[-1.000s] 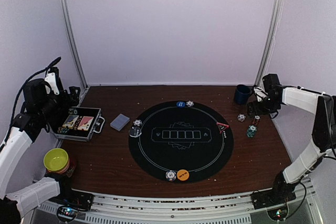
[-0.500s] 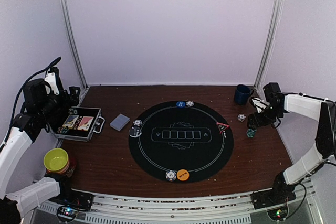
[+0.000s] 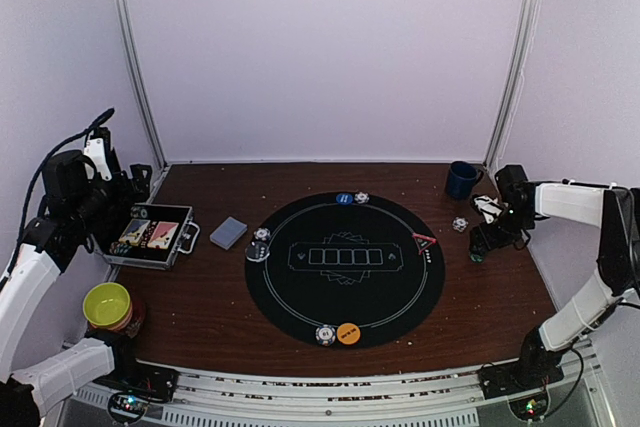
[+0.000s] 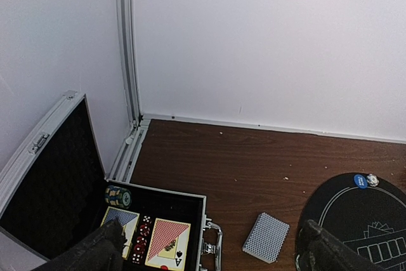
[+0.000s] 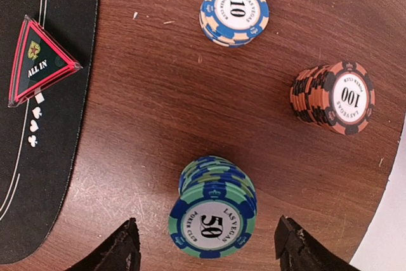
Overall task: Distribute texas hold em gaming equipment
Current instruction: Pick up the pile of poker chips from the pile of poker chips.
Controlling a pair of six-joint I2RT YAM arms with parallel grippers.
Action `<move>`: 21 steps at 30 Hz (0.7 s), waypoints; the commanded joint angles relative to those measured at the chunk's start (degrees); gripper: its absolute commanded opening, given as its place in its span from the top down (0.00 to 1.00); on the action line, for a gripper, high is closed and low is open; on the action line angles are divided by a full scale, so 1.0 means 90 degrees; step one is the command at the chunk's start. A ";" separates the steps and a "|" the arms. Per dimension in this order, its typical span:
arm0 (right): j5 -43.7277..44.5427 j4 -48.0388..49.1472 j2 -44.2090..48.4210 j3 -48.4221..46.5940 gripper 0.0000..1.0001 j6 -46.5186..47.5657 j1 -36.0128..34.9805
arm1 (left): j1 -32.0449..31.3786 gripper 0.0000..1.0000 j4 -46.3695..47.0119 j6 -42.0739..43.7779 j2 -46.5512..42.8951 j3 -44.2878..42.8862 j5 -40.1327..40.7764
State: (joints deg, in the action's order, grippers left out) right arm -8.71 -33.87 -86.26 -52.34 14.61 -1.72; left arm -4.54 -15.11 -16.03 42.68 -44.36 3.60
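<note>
Wooden table (image 3: 200, 297) bears black mat (image 3: 300, 297), case (image 3: 150, 237), card deck (image 3: 228, 233), chip stacks (image 5: 212, 217).

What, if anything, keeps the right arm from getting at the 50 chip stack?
Probably yes, it can reach it. The right end effector hangs open over the 50 chip stack, with one of its fingers on either side and nothing between.

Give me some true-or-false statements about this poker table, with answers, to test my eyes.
1. The chip stack between the right gripper's fingers is marked 50. True.
2. The orange stack is marked 10. False: it reads 100.
3. The red triangle marker reads ALL IN. True.
4. The card deck lies on the black mat. False: it lies on the table beside it.
5. The case is shut. False: its lid stands open.
</note>
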 commanded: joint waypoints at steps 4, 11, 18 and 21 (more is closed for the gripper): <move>0.0320 0.0225 -0.0133 -0.0015 0.31 -0.0106 -0.0119 | 0.0046 0.02 0.0185 -0.0003 -0.0044 -0.0052 -0.0028; 0.0430 0.0312 -0.0293 -0.0073 0.39 -0.0148 -0.0132 | 0.0049 0.02 0.0185 -0.0001 -0.0044 -0.0057 -0.0028; 0.0355 0.0297 -0.0274 -0.0078 0.53 -0.0133 -0.0141 | 0.0050 0.02 0.0185 0.0004 -0.0053 -0.0059 -0.0021; 0.0333 0.0288 -0.0265 -0.0081 0.56 -0.0124 -0.0141 | 0.0051 0.02 0.0185 0.0004 -0.0048 -0.0061 -0.0018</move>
State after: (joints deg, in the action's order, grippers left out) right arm -6.15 -31.68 -88.53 -52.34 13.56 -2.61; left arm -4.54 -15.11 -16.03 42.70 -44.36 3.60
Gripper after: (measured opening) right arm 0.450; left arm 0.979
